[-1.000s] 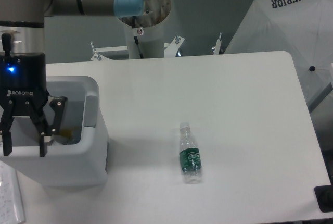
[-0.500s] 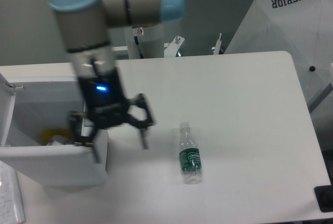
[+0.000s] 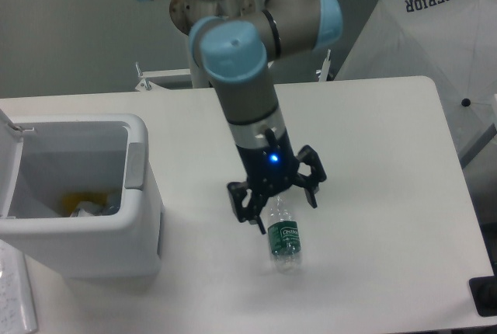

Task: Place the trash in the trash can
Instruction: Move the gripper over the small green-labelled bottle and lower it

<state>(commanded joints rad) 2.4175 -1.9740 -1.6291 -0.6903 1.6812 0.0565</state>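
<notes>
A short clear bottle with a dark green label (image 3: 285, 238), the trash, lies on the white table, its cap end below my gripper. My gripper (image 3: 275, 202) hangs well above that cap end, open, fingers spread to either side and empty. At the left stands the white trash can (image 3: 144, 217) with a grey front tab (image 3: 136, 164), its lid (image 3: 9, 130) swung open; yellowish scraps and something clear lie inside it.
A white umbrella-like reflector marked SUPERIOR (image 3: 435, 31) stands off the table's right rear. Paper (image 3: 15, 299) lies at the front left corner. A dark object (image 3: 484, 297) sits at the front right edge.
My gripper has swung from over the trash can rightward across the table and now hovers above the green-labelled bottle. The bottle has stayed in place.
</notes>
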